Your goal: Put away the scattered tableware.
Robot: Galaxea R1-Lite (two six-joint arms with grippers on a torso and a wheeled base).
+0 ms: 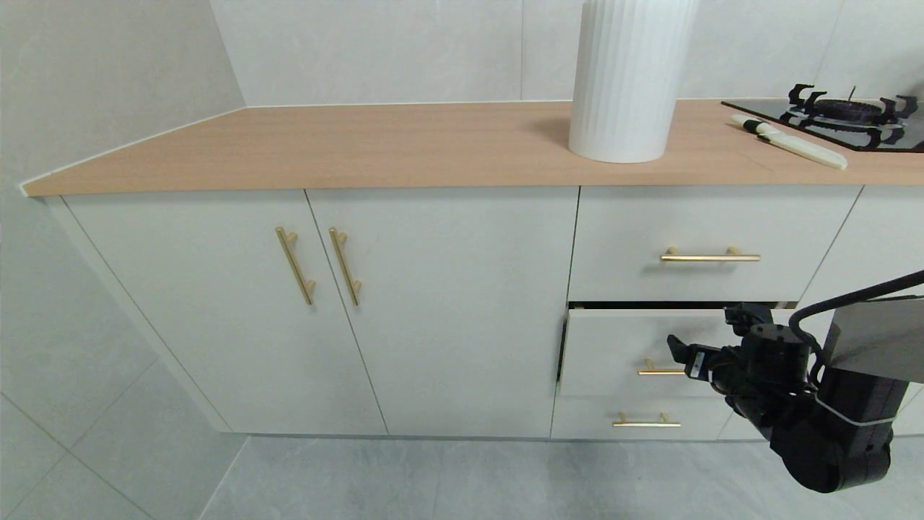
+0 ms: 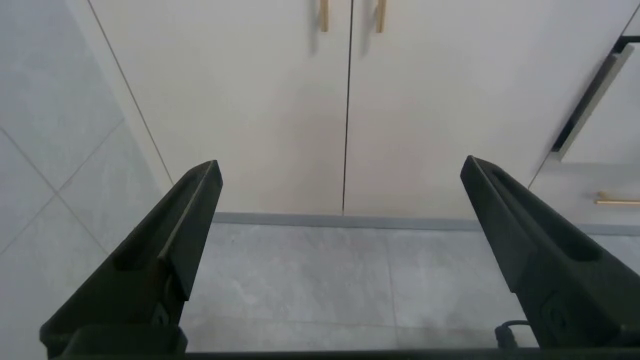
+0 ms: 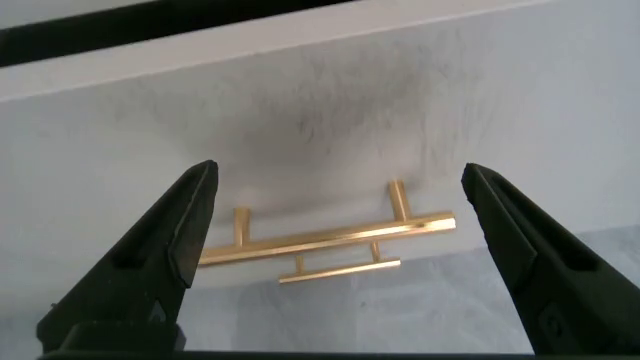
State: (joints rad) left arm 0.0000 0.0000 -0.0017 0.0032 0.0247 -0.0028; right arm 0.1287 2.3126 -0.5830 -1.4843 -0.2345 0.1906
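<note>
- The wooden countertop runs across the head view above pale cabinet doors and a stack of drawers.
- A tall white ribbed container stands upright on the countertop, above the top drawer.
- The middle drawer is pulled slightly out, with a dark gap along its upper edge. The right wrist view gives its front close up, the same dark gap running above it.
- The right gripper is just in front of the middle drawer. In its own wrist view the gripper is spread wide and holds nothing, and the drawer's gold handle lies between the two fingers, apart from both.
- The left gripper is released too, its fingers wide apart with nothing between them. It hangs low over the grey floor, facing the seam of the cabinet doors.
- A black gas stove sits at the countertop's far right.
- The tableware in sight, a pale knife with a dark band, lies flat on the countertop just beside the stove, well apart from both grippers.
- The bottom drawer's handle shows just under the middle one.
</note>
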